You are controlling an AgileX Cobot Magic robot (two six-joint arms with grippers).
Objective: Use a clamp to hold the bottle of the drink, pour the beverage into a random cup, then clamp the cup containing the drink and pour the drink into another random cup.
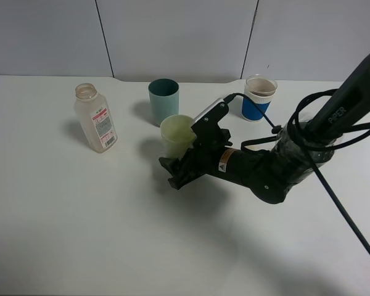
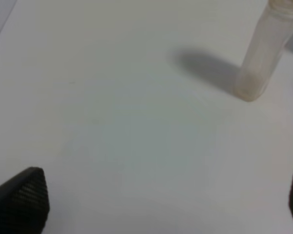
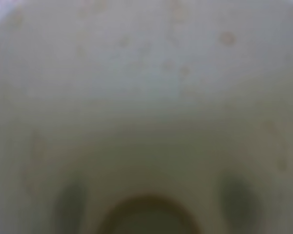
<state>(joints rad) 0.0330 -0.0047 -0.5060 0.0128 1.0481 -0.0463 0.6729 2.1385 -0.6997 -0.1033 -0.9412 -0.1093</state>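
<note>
The pale yellow-green cup (image 1: 176,134) stands upright near the table's middle. My right gripper (image 1: 176,170) reaches in from the right with its jaws around the cup's lower part, which they hide. The cup's blurred wall (image 3: 146,97) fills the right wrist view, and the jaws show there only as two dim dark shapes. The bottle (image 1: 96,118) stands upright at the left, uncapped and almost empty, and also appears as the bottle (image 2: 263,53) in the left wrist view. Brown beverage (image 1: 261,86) shows inside the blue-banded clear cup (image 1: 258,106) at the back right. My left gripper (image 2: 161,204) hangs open over bare table.
A dark teal tumbler (image 1: 163,100) stands just behind the yellow-green cup. The right arm's black cables (image 1: 324,132) loop over the table's right side. The white table (image 1: 111,234) stretches wide in front, and grey wall panels close off the back.
</note>
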